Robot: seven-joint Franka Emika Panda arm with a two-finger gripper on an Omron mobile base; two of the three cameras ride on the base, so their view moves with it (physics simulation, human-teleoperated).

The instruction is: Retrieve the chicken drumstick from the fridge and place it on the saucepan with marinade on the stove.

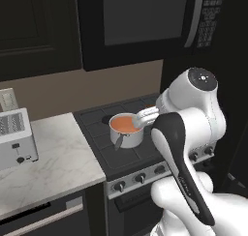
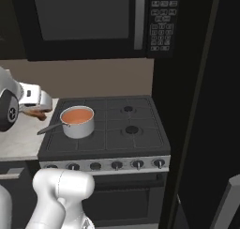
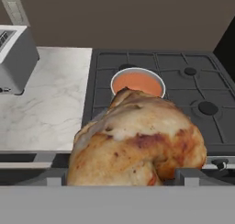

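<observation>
Drumstick meat fills the lower middle of the hand view: the golden-brown, orange-tinged chicken drumstick sits between the two dark finger tips of the end effector, whose jaws stand wide apart and pinch the bulky meat from both sides. One tip shows at 5 o'clock of the meat, the other shows at 8 o'clock.

In the right base view the end effector hangs at the left edge, with a brownish bit of the chicken drumstick under the white hand, above the seam between the pale marbled tabletop and the black gas stove with dark grates. From there the small round shiny steel saucepan with orange-red marinade is near, at 4 o'clock, apart from the held meat; its thin handle points toward 8 o'clock.

In the hand view the saucepan lies just beyond the meat at 12 o'clock, on the stove's front left burner area. In the left base view the white hand reaches in at 3 o'clock of the saucepan.

A silver box-shaped toaster stands on the tabletop at 10 o'clock of the meat. A black microwave with a keypad hangs above the stove. The black fridge stands at 3 o'clock of the stove.
</observation>
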